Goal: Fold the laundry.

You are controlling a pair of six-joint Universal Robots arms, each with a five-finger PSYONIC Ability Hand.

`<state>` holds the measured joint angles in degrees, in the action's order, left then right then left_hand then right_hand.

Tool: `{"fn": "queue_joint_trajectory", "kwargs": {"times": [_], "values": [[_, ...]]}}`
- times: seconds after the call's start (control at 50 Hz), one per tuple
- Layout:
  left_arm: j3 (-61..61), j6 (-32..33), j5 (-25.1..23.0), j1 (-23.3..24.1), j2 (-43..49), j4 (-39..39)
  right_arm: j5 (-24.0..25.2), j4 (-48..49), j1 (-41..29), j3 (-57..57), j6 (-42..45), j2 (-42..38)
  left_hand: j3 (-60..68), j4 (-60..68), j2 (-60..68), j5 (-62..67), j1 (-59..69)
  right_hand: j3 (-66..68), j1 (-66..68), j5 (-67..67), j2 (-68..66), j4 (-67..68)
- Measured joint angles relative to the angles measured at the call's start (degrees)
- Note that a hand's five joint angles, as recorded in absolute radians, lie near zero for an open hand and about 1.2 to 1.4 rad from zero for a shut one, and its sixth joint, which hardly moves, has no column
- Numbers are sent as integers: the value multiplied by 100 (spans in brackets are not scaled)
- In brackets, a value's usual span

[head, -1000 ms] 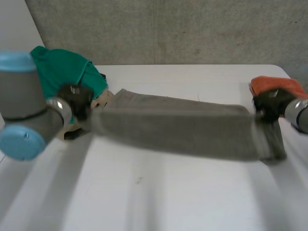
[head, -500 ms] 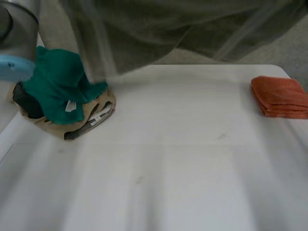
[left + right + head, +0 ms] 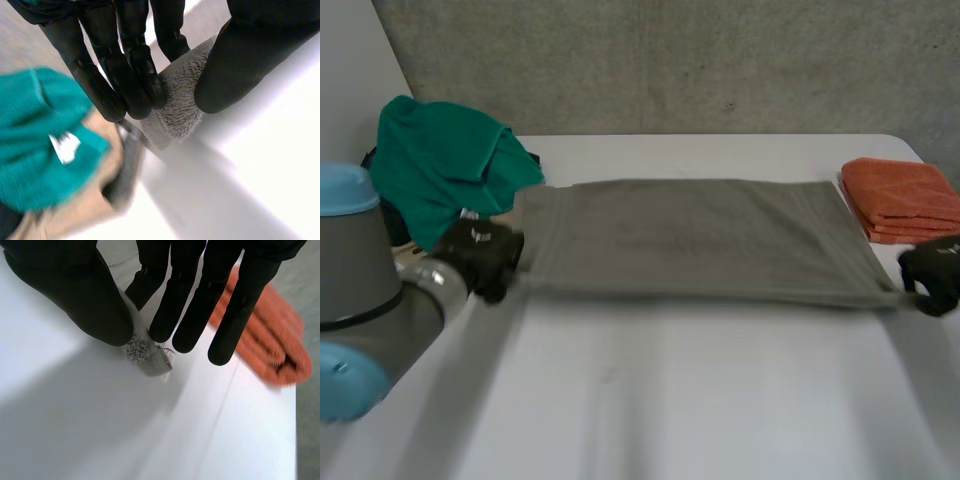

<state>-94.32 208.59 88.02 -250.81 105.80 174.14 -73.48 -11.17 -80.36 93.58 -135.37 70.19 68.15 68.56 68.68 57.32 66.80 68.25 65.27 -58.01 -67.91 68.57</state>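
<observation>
as my left hand [image 3: 235, 60] pinches the near left corner of the grey towel [image 3: 690, 235] between straight fingers [image 3: 127, 85] and thumb, my right hand [image 3: 70, 290] clamps the near right corner the same way, with a frayed tip poking out past the thumb. the towel lies spread on the table [image 3: 700, 400], its long axis running left to right between my hands and its near edge drawn straight. the far edge lies directly away from both sets of fingers. judgement: the next fold carries the near edge over to the far edge, with both hands moving away from me in step. the green garment [image 3: 445, 160], heaped on a tan one [image 3: 75, 210], sits just beside the far left corner. the folded orange towel [image 3: 905, 200] sits just beside the far right corner. risk: either hand could snag its neighbour on the way over.
</observation>
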Motion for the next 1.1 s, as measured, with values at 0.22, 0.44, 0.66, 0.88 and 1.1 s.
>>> {"fn": "queue_joint_trajectory", "kwargs": {"times": [0.22,0.44,0.66,0.88,1.1], "values": [[-87,817,332,226,-527,-2227,52,-2363,690,26,2266,506,0,0,0,0,0,0,50,-42,-30,0],[1985,600,737,440,1087,-1358,-17,-728,-140,-934,888,-380,0,0,1,0,0,0,50,-76,-30,0],[4203,461,1036,523,2646,-581,-253,1577,-812,-1899,-151,-1410,0,0,1,0,0,0,50,-79,-30,0],[5724,711,1211,641,3782,-566,-676,2663,-1115,-2899,-43,-2576,-2014,-2071,-2208,-1944,-2191,-3323,-3220,3256,3402,-3205],[5647,566,1340,835,3618,-312,-792,2521,-1131,-2988,-326,-2677,-5613,-5699,-5693,-5443,-5594,-5633,-5264,5519,5605,-5644]]}}
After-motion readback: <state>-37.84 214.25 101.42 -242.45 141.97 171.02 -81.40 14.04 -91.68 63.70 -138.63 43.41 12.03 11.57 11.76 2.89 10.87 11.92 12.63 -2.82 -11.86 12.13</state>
